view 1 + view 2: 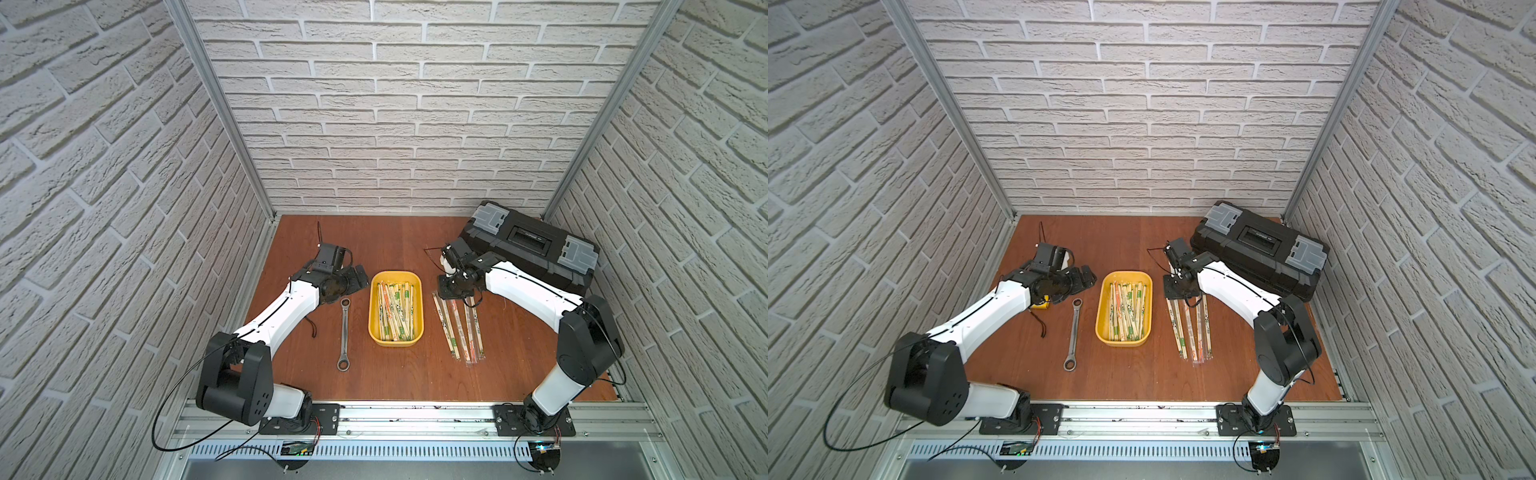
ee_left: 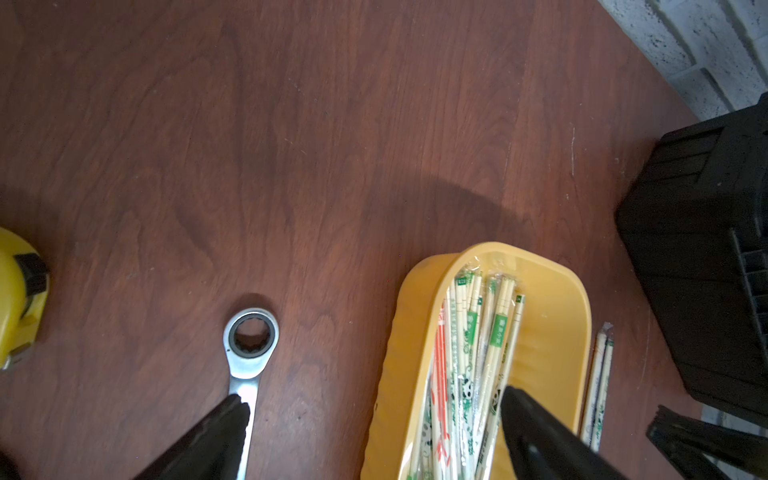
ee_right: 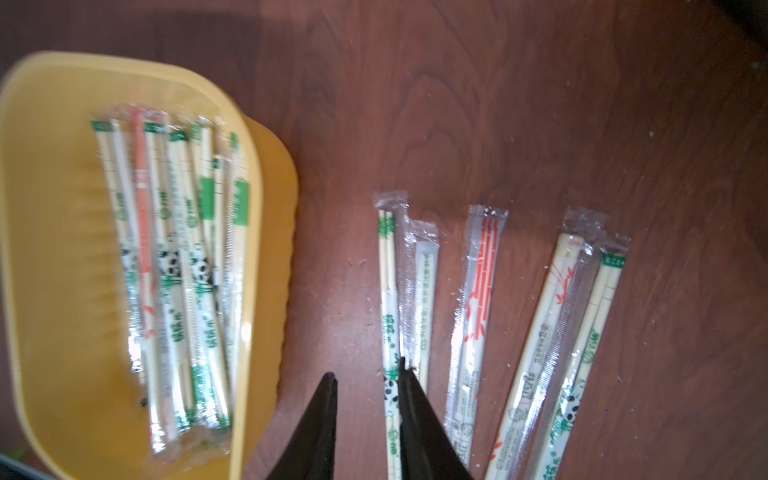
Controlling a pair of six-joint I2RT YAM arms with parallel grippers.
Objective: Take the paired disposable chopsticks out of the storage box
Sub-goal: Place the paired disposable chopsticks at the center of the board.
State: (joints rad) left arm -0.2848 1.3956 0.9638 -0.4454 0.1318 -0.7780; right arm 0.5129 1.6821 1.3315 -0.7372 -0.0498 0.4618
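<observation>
Most of the paired disposable chopsticks (image 1: 395, 311) lie packed lengthwise in the storage box (image 1: 395, 342) at the middle of the worktop (image 1: 386, 382). Several loose pairs (image 1: 457, 328) lie fanned out just beside it, on the robot's right. The right jaws hang over their far ends, slightly parted and empty. The left jaws gape wide above the wrench (image 1: 344, 332) and the box's left edge.

White shells on the long links of the left arm (image 1: 301, 301) and right arm (image 1: 528, 291); black rounded joint housings; thin black cables (image 1: 271, 310) running along; black tapered end effector fingers (image 3: 318, 428); screwed black base plates (image 1: 326, 417).
</observation>
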